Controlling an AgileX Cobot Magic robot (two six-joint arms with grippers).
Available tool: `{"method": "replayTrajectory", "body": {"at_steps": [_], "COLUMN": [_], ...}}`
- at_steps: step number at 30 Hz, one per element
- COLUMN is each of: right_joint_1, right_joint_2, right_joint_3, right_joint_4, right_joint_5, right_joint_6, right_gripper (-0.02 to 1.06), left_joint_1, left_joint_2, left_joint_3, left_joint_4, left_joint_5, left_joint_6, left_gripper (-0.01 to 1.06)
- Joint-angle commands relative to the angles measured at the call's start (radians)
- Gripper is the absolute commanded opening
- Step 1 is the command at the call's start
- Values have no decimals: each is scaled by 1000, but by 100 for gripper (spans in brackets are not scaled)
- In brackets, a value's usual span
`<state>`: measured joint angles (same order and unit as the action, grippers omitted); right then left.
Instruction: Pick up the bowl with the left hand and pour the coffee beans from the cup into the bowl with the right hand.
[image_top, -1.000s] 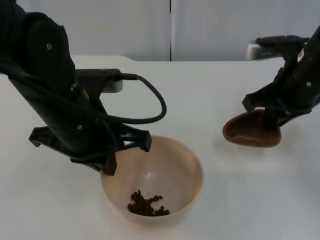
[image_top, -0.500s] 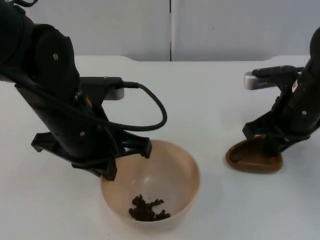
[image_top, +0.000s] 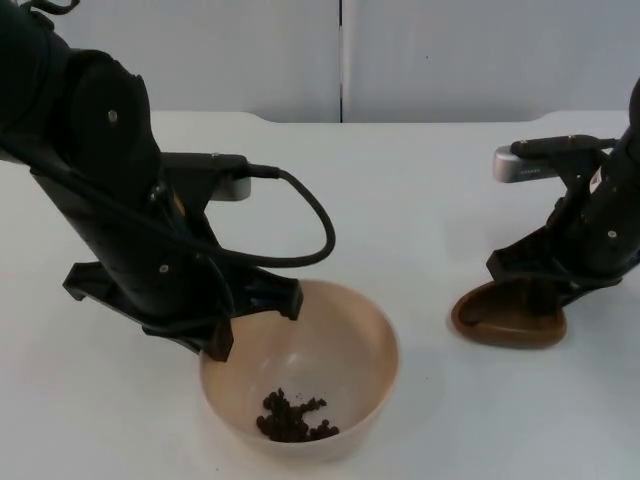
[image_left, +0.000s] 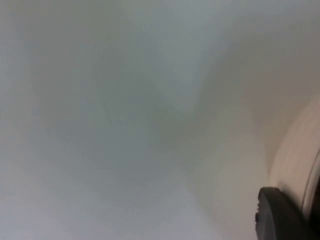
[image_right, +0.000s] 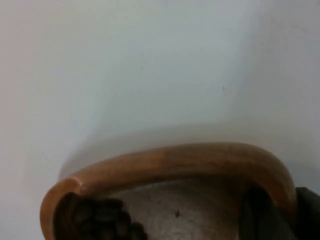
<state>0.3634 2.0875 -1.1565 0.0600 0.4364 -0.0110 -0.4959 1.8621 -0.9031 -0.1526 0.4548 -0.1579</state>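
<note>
A beige bowl (image_top: 345, 345) sits low at the front of the table with a small heap of coffee beans (image_top: 291, 417) in its bottom. My left gripper (image_top: 216, 343) is shut on the bowl's left rim. In the left wrist view the bowl's pale wall (image_left: 296, 160) stands beside a black fingertip (image_left: 279, 216). To the right, the brown cup (image_top: 506, 320) rests low on the table, nearly level. My right gripper (image_top: 541, 292) is shut on its right rim. The right wrist view shows the cup's rim (image_right: 175, 161) with some dark beans (image_right: 100, 218) inside.
The white table top (image_top: 420, 200) stretches back to the grey partition wall (image_top: 450, 50). A span of bare table (image_top: 425, 330) separates bowl and cup. The left arm's bulk hangs over the table's left half.
The right gripper has carried the cup down and forward, levelling it near the table. The left gripper and bowl have sunk slightly forward.
</note>
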Motion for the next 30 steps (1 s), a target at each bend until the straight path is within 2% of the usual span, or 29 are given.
{"method": "replayTrajectory", "body": {"at_steps": [1, 3, 5, 7, 8, 9, 11, 13, 14, 16, 17, 24, 30], "right_joint_1": [-4, -4, -4, -4, -4, -4, -4, -4, -4, -4, -4, -4, -4], "right_joint_2": [8, 8, 8, 8, 8, 8, 8, 6, 6, -9, -22, -162, -400], "right_joint_3": [12, 12, 12, 12, 12, 12, 12, 12, 12, 12, 12, 12, 12], "right_joint_4": [-6, -6, -2, -2, -2, -2, -2, 2, 2, 2, 2, 2, 2], "right_joint_5": [-5, -6, -6, -17, -17, -21, -36, -43, -43, -48, -48, -14, 64], "right_joint_6": [3, 3, 3, 3, 3, 3, 11, 11, 11, 5, 5, -3, -3], "right_gripper": [2, 5, 14, 25, 25, 32, 46, 57, 57, 66, 69, 71, 71], "left_joint_1": [-5, -5, -5, -5, -5, -5, -5, -5, -5, -5, -5, -5, -5], "left_joint_2": [4, 4, 4, 4, 4, 4, 4, 4, 4, 4, 4, -52, -202], "left_joint_3": [2, 2, 2, 2, 2, 2, 2, 2, 2, 2, 2, 2, 2], "left_joint_4": [25, 25, 25, 20, 20, 10, 9, 9, 9, 9, 9, 12, 7], "left_joint_5": [8, 5, -1, -6, -6, -11, -19, -16, -16, -16, -16, -19, -19], "left_joint_6": [4, 4, 4, 4, 4, 4, 4, 16, 16, 29, 29, 31, 31], "left_gripper": [0, 0, 0, 7, 7, 13, 35, 62, 62, 92, 104, 105, 105]}}
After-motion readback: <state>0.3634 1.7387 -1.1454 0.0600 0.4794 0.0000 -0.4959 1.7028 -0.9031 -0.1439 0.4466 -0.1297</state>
